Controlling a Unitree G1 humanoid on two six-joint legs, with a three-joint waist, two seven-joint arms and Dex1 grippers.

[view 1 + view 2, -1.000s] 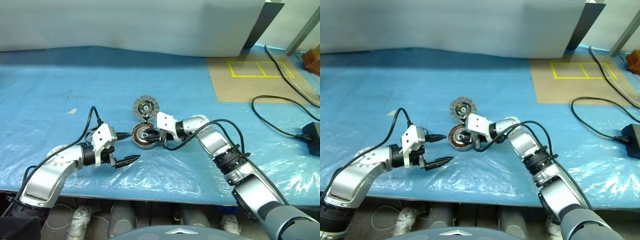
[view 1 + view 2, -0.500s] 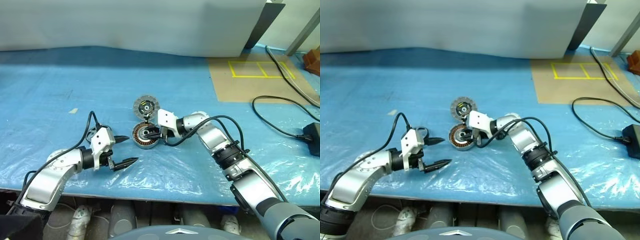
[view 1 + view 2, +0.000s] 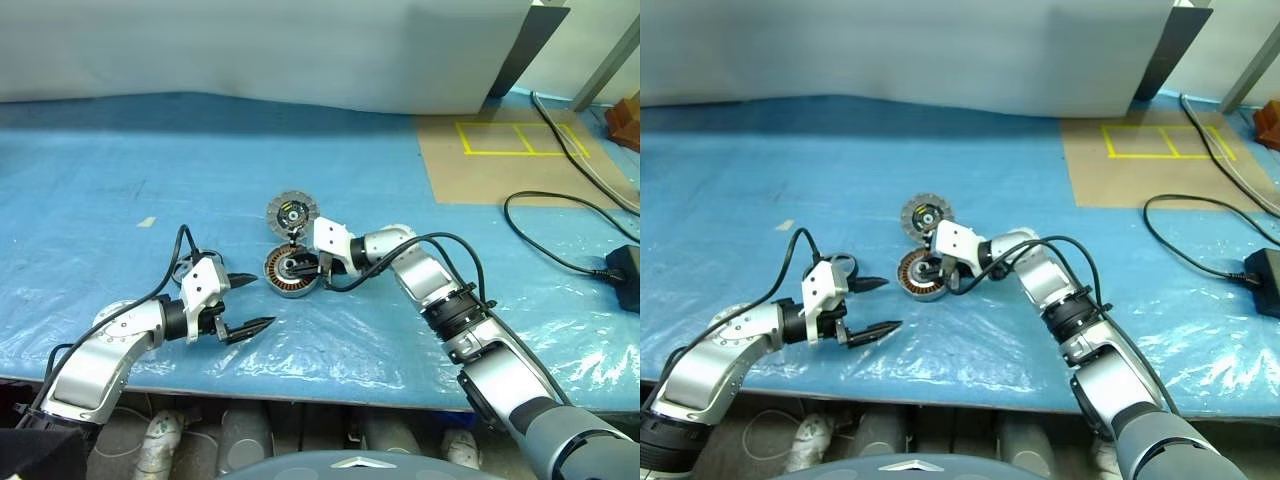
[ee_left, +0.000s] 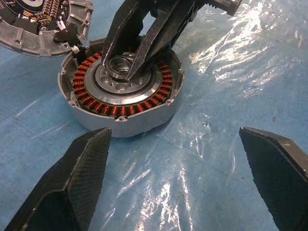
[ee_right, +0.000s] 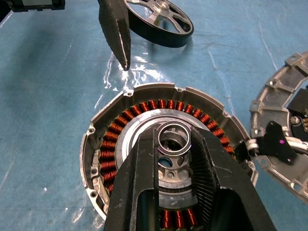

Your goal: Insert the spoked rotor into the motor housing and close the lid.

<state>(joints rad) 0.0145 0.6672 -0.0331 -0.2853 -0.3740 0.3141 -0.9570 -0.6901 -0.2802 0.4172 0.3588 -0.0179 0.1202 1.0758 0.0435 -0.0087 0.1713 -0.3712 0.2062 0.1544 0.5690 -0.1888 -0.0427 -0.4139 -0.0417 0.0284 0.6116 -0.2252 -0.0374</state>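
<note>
While the right pincer [image 5: 174,147] clamps the small ring at the centre of the motor housing [image 3: 290,272] on the table [image 3: 120,180], the left pincer [image 3: 252,303] — spread wide, empty — should fetch the spoked rotor [image 5: 156,19] lying near it, lid [image 3: 291,212] waiting just behind.

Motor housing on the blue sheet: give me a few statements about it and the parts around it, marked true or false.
1. The spoked wheel already sits inside the motor housing. False: it lies on the sheet near the left jaws.
2. The lid lies beside the housing with its inner face up. True.
3. The left jaws are shut on the lid. False: they stand wide open, holding nothing.
4. The right jaws pinch the small ring at the housing's centre. True.
</note>
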